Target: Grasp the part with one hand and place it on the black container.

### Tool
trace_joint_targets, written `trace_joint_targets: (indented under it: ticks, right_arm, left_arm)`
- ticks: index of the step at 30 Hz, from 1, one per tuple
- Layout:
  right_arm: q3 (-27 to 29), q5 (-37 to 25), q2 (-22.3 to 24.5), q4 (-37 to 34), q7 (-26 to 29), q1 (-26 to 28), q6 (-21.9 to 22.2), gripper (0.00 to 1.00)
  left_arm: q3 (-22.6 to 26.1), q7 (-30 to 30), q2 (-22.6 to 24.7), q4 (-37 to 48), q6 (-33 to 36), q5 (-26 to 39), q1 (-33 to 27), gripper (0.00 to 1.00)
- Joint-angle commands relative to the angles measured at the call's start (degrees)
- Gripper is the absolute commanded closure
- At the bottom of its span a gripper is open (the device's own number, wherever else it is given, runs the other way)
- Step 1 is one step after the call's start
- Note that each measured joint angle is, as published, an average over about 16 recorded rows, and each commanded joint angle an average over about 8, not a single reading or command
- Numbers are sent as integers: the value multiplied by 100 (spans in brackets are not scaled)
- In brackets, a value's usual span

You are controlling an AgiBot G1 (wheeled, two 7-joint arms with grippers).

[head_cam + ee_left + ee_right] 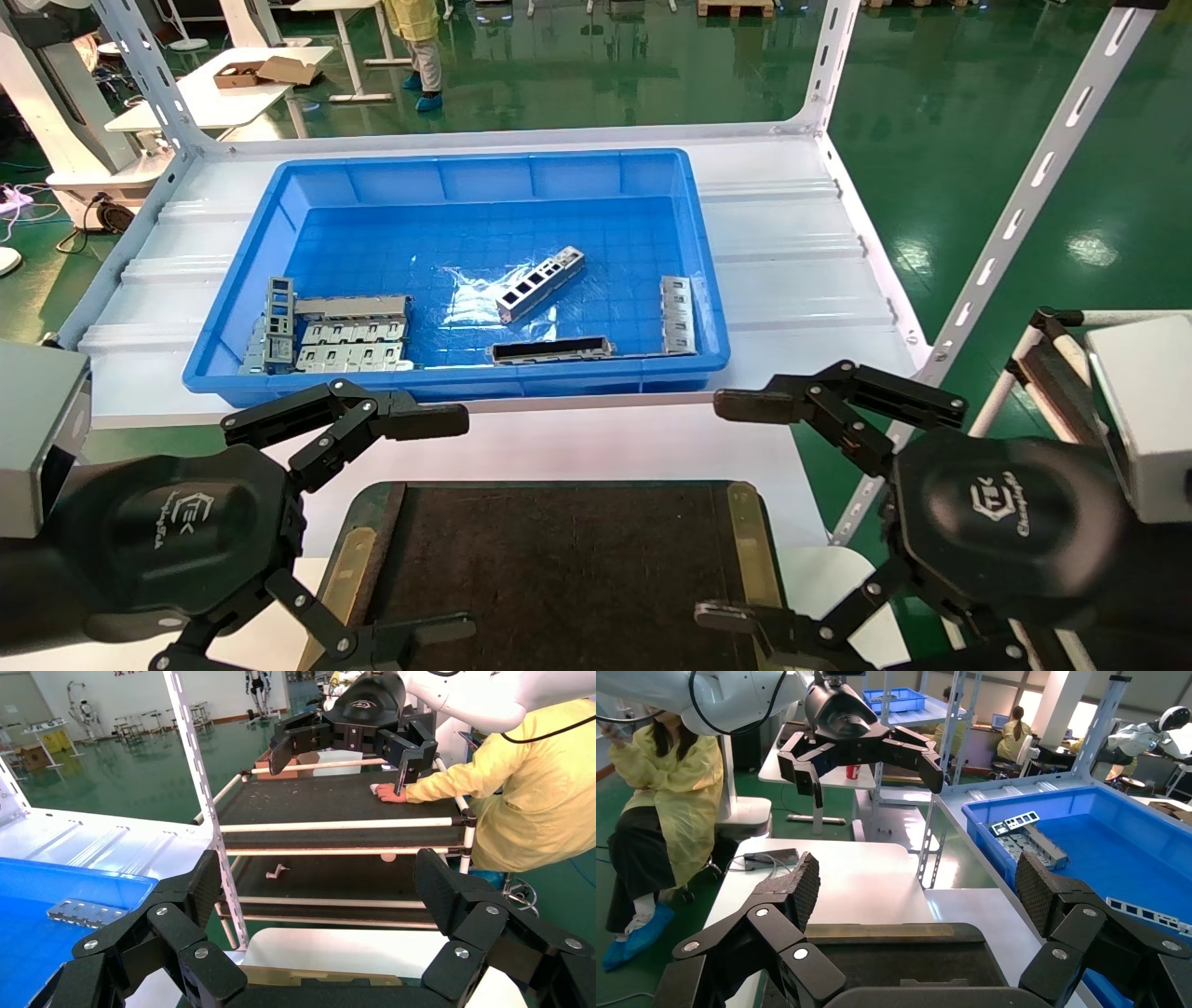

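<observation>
Grippers first: I am holding my black right gripper [731,508] with its fingers spread wide and nothing between them, hovering over the right edge of the large flat black container with the matte black-brown surface and brass-olive side strips [559,568], and I am holding my black left gripper [447,527] the same way over its left edge, equally spread and empty. Both are sitting well short of the blue plastic bin [466,168] on the white shelf [801,270] beyond. I am looking at the slim silver-grey metal bar with the row of rectangular cut-outs [540,283], the part I want, lying flat and slanted near the middle of the bin floor, apart from everything else. I am judging that one arm should do this, probably the right, since the bar's nearer end is angling toward the middle and the far end toward the right. To do it well, I am planning to come in from above over the bin's near wall, turn the wrist so the fingers straddle the bar's narrow width rather than its length, and close near its middle so it does not swing. I am keeping clear of the dark-slotted bar [551,349] by the near wall, the flat grey plate [677,314] at the right wall and the stack of stamped grey plates [340,335] at the left.
</observation>
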Motion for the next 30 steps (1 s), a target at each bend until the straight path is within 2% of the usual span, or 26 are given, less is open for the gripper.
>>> trace_joint_targets:
  ticks: [1, 30]
  right_arm:
    - [0, 0, 0, 0, 0, 0, 0, 0]
    - [0, 0, 0, -1, 0, 1, 0, 0]
  left_arm:
    - [0, 0, 0, 0, 0, 0, 0, 0]
    - [-4, 10, 4, 4, -8, 3, -1, 0]
